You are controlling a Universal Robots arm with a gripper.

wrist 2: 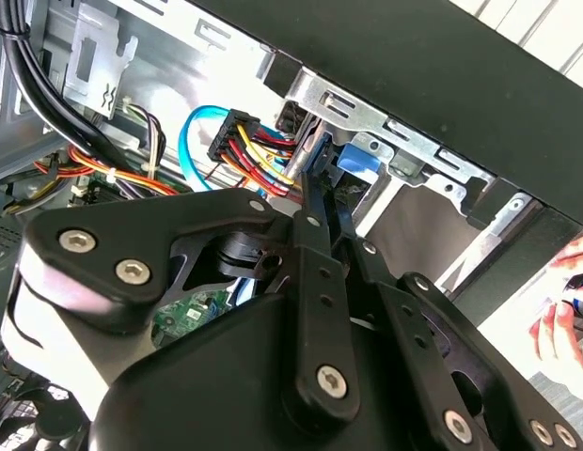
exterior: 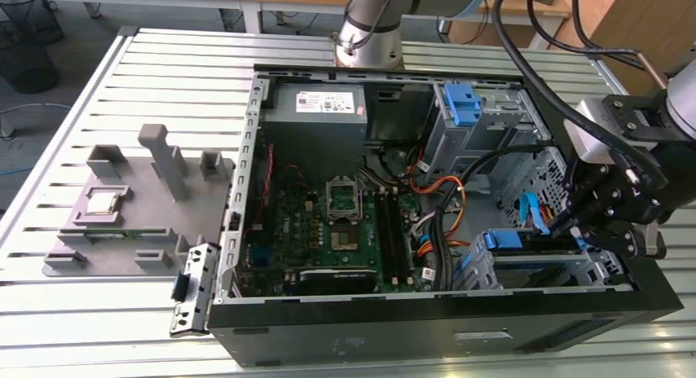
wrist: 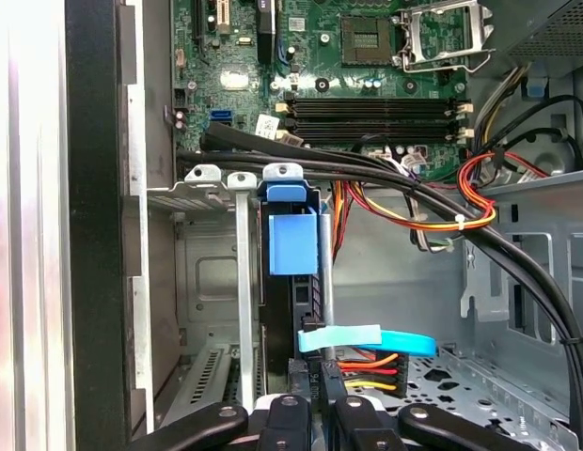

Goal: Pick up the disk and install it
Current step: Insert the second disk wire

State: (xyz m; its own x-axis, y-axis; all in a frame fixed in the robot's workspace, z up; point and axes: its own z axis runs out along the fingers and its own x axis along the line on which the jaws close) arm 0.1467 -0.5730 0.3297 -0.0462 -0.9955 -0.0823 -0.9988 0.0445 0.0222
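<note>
While the open computer case (exterior: 435, 313) lay on the slatted table (exterior: 163, 76), the gripper (exterior: 588, 231) was found lowered inside its near corner at the exterior view's right. The disk (wrist: 290, 282) was seen standing on edge in the metal drive cage (wrist: 212, 272), its blue bracket (wrist: 291, 240) facing the motherboard (wrist: 273, 56). In both wrist views the black fingers (wrist 2: 315, 202) were observed pressed close together on the disk's rear edge, just beside the power connector with red, yellow and orange wires (wrist: 367, 368) and the light-blue data cable (wrist: 367, 338). At the exterior view's left, a grey fixture (exterior: 120, 215) was noted holding a square processor chip (exterior: 103, 201).
</note>
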